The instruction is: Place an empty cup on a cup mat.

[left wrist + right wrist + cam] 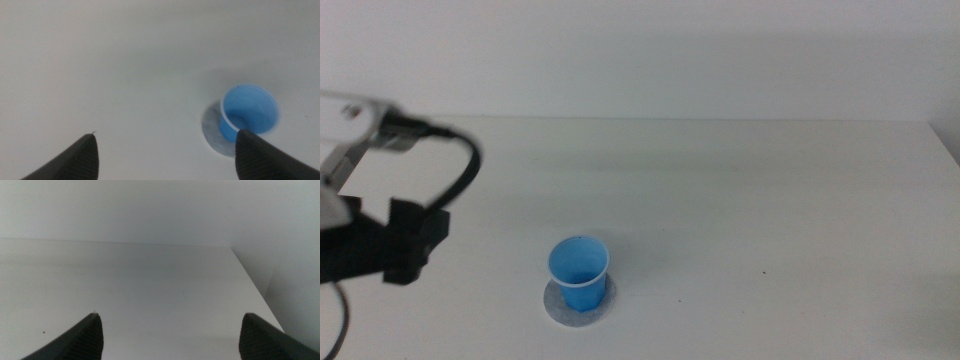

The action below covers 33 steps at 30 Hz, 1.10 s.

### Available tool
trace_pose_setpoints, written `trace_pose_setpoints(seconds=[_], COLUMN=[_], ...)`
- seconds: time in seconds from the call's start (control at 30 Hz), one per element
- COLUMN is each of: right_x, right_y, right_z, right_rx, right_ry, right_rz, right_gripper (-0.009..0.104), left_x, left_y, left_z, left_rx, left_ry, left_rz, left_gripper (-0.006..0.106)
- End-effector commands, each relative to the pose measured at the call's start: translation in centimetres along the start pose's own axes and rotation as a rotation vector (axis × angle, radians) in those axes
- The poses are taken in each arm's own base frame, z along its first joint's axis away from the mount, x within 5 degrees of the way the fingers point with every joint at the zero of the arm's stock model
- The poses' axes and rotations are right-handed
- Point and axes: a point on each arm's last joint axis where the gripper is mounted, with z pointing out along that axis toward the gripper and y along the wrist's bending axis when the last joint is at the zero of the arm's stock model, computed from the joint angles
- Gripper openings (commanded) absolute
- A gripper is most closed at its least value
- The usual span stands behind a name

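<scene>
cup (pixel 579 272) upright on the cup mat (pixel 558 306), mouth up, blue inside and nothing in it that i can see. from the middle camera the grey speckled disc shows as a thin crescent around the cup's base, near the front centre of the white worktop (pixel 740 200). my left wrist camera confirms it: the cup (pixel 249 110) sits on the mat (pixel 212 131), with the mat peeking out mostly on one side.

left pincer (pixel 165 155) hangs over bare worktop, its jaws spread wide apart and holding nothing; the cup is just beside one jaw tip in that view, not between them. in the middle camera the left arm (pixel 380 240) sits at the left edge, well apart from the cup.

right pincer (pixel 170 335) is out of the middle camera's frame; its own camera shows the jaws wide apart over bare worktop (pixel 150 280), gripping nothing.
</scene>
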Motion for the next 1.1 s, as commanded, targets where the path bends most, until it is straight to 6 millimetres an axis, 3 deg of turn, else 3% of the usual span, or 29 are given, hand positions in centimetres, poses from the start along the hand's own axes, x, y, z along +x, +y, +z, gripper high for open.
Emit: trace_pose_setpoints(seconds=[0.0,0.17,0.4,0.63,0.9,1.07], right_x=[0.0,0.0,0.0,0.0,0.0,0.0], right_y=[0.0,0.0,0.0,0.0,0.0,0.0], right_z=[0.0,0.0,0.0,0.0,0.0,0.0], right_rx=[0.0,0.0,0.0,0.0,0.0,0.0], right_ry=[-0.008,-0.008,-0.008,-0.008,-0.008,-0.008], right_rz=[-0.011,-0.011,-0.011,-0.011,-0.011,-0.011], right_gripper=[0.093,0.093,0.093,0.093,0.093,0.093], left_x=[0.8,2.9,8.9,12.9,14.7,16.0], left_y=[0.2,1.1,2.8,2.7,2.6,2.7], left_z=[-0.3,0.1,0.6,1.0,1.1,1.2], left_rx=[0.001,0.007,-0.065,-0.08,-0.065,-0.126], left_ry=[-0.084,-0.257,-0.545,-0.594,-0.646,-0.55], left_rz=[0.022,-0.033,-0.134,-0.134,-0.17,-0.156], left_gripper=[0.094,0.094,0.094,0.094,0.094,0.094])
